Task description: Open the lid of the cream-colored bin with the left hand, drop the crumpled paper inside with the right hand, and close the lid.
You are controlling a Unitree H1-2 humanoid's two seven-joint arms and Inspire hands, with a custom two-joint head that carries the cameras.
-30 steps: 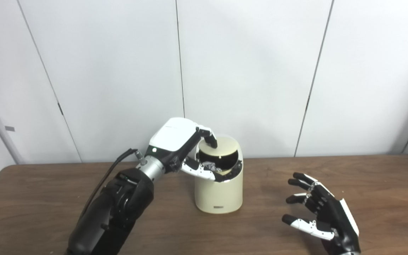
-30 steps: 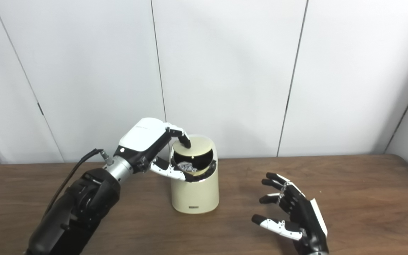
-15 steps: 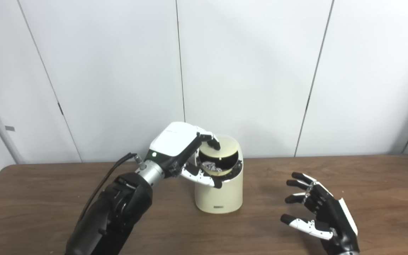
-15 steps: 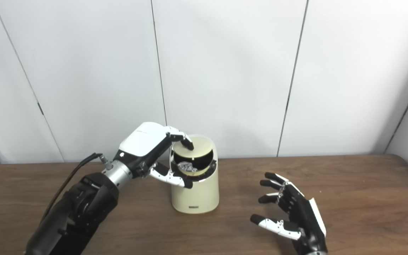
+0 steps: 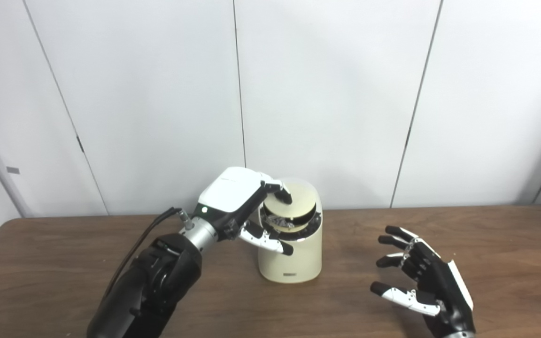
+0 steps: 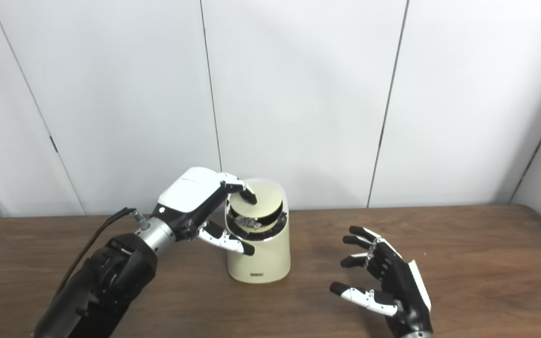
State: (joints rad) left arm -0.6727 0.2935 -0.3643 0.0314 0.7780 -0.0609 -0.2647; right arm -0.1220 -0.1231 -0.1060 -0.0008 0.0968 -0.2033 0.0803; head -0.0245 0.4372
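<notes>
Left eye view: my left hand presses fingertips on the round lid of the smooth cream-colored bin, gripping nothing; crumpled paper shows in the gap beneath.

Right eye view: my right hand hovers empty, fingers spread, right of the bin on the wood-grain table.

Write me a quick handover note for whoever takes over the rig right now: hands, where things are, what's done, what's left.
Left hand: fingertips resting on the lid of the cream-colored bin, holding nothing.
Right hand: open and empty over the table, right of the bin.
Crumpled paper: inside the bin, visible through the gap.
Done: paper dropped in.
Left: lid is only partly closed; press it fully shut, then withdraw the left hand.
</notes>
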